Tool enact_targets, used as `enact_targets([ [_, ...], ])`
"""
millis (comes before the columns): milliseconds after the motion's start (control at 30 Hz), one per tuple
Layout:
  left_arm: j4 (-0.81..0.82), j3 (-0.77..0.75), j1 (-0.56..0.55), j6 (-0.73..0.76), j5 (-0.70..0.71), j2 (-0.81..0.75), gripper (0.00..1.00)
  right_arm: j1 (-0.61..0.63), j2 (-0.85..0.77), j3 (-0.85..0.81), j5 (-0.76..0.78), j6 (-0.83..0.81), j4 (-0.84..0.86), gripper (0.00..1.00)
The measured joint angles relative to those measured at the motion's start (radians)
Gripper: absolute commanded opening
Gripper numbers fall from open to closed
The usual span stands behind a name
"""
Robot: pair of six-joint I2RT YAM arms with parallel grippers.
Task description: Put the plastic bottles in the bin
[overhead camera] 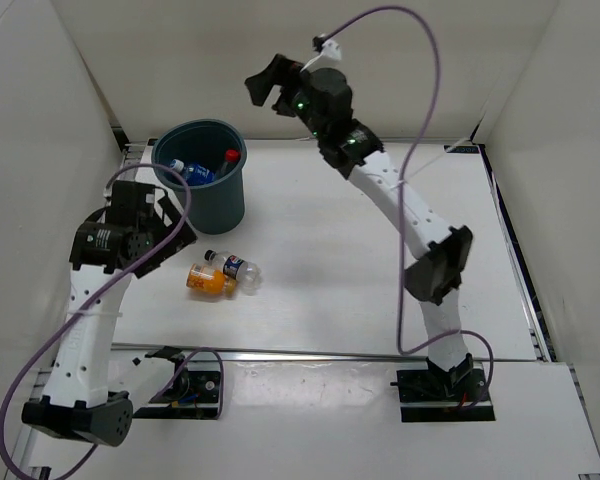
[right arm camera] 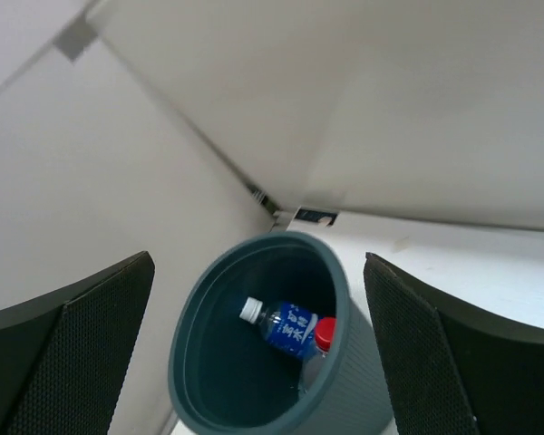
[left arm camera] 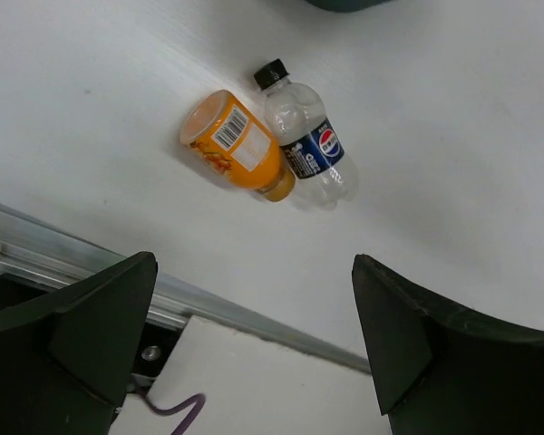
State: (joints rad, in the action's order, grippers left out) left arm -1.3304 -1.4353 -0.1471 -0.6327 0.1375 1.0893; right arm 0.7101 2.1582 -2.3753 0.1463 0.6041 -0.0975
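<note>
The dark teal bin (overhead camera: 220, 196) stands at the back left of the table. Inside it lie a clear bottle with a blue label (right arm camera: 286, 324) and a bottle with a red cap (right arm camera: 324, 334); both also show from above, the blue-label bottle (overhead camera: 193, 173) and the red cap (overhead camera: 231, 156). An orange-filled bottle (overhead camera: 206, 281) and a small clear bottle with a dark label (overhead camera: 238, 268) lie side by side on the table in front of the bin, also in the left wrist view as the orange bottle (left arm camera: 234, 145) and the clear one (left arm camera: 308, 145). My left gripper (overhead camera: 172, 222) is open and empty, left of them. My right gripper (overhead camera: 268, 83) is open and empty, high to the right of the bin.
White walls enclose the table on the left, back and right. A metal rail (left arm camera: 218, 308) runs along the near edge in front of the arm bases. Purple cables (overhead camera: 420, 120) loop over both arms.
</note>
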Motion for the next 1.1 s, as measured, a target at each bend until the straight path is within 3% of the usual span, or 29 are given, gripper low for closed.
enact_targets([
  [300, 0.206, 0.280, 0.115, -0.239, -0.073, -0.112, 1.00, 0.003, -0.448, 0.217, 0.204, -0.027, -0.285, 1.00],
  [600, 0.499, 0.786, 0.299, -0.468, -0.291, -0.137, 1.00, 0.025, -0.675, 0.491, 0.236, -0.039, -0.486, 1.00],
  [900, 0.682, 0.808, 0.332, -0.501, -0.352, -0.004, 1.00, 0.020, -0.889, 0.627, 0.179, -0.035, -0.612, 1.00],
  [1100, 0.721, 0.766, 0.328, -0.493, -0.346, 0.095, 1.00, 0.016, -0.941, 0.669, 0.172, -0.032, -0.635, 1.00],
])
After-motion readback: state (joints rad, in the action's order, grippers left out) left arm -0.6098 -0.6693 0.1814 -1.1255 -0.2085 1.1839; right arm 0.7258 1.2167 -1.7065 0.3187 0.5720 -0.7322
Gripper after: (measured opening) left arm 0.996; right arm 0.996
